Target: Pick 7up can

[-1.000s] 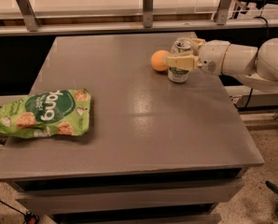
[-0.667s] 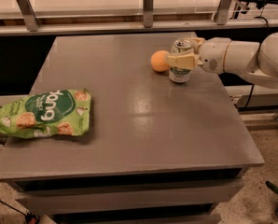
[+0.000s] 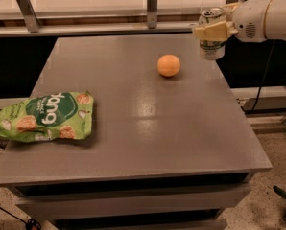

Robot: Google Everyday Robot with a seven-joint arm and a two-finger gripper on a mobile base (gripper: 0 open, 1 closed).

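The end effector [image 3: 215,31] is clamped on the 7up can [image 3: 212,49]. The can stands upright between its fingers, apparently lifted off the tabletop [image 3: 148,128]. An orange ball [image 3: 169,65] sits below-left of it.

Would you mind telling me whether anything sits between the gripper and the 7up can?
Nothing visible does: the gripper is shut on the 7up can near the table's far right corner; the orange ball lies apart.

End effector [image 3: 214,30] with 7up can [image 3: 212,50] at far table [image 3: 148,143] corner; orange ball [image 3: 169,65] near
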